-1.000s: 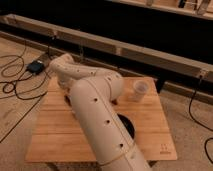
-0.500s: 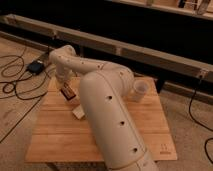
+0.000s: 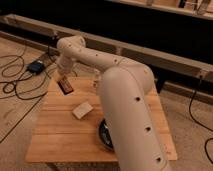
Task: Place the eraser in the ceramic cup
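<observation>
Over the table's (image 3: 55, 142) far left corner the eraser (image 3: 66, 86) hangs tilted, a dark bar with a reddish edge pinched at the tip of the gripper (image 3: 63, 80), whose jaws are clamped on it. Whether its lower end clears the wood or brushes it I cannot tell. Just nearer the camera and to the right lies the pale block (image 3: 82, 110), flat on the boards and apart from the eraser. Further right the black bowl (image 3: 103, 136) shows only a sliver of rim beside the thick arm (image 3: 127, 105), which sweeps from the lower right up and over to the gripper and covers much of the table's middle and right. The cup is not in sight; I judge it stands somewhere behind that arm. The step in hand looks like the carry. To do it well, lift enough that the eraser's low end passes over the block and the bowl's rim, and grip firmly, since the bar sits askew and could pivot. Aim for the cup's mouth, not the wider bowl, and lower the bar into the opening before parting the jaws: a drop from height could bounce off the rim or tip the cup.
</observation>
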`<state>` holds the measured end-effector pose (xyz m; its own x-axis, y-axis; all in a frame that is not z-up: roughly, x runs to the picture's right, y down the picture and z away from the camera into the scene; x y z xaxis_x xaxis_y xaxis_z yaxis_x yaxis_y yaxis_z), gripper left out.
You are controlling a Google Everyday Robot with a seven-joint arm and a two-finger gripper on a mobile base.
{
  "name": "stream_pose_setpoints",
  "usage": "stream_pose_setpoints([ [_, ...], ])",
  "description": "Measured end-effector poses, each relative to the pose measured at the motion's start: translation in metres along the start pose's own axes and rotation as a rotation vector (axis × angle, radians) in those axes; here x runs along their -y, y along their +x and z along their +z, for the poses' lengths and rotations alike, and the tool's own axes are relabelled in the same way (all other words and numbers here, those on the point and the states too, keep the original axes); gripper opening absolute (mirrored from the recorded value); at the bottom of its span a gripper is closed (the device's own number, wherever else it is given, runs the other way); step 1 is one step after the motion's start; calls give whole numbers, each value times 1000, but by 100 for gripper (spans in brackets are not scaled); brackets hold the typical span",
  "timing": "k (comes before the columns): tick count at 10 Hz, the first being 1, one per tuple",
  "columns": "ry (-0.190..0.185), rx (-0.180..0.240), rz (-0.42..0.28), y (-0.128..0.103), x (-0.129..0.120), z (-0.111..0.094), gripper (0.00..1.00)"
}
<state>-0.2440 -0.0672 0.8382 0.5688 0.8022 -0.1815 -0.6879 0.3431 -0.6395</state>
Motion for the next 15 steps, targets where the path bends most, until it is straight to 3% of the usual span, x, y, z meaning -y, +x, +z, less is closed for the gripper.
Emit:
stream_pose_setpoints([
  [2,-20,69,45,1,18,-30,0],
  [4,-9,125,93,6,39,-54,0],
  [7,5,208,219,23,76,-88,0],
  [9,43,259,294,40,103,-108,0],
  [14,128,331,421,69,140,-137,0],
  [15,162,352,457,78,151,-143,0],
])
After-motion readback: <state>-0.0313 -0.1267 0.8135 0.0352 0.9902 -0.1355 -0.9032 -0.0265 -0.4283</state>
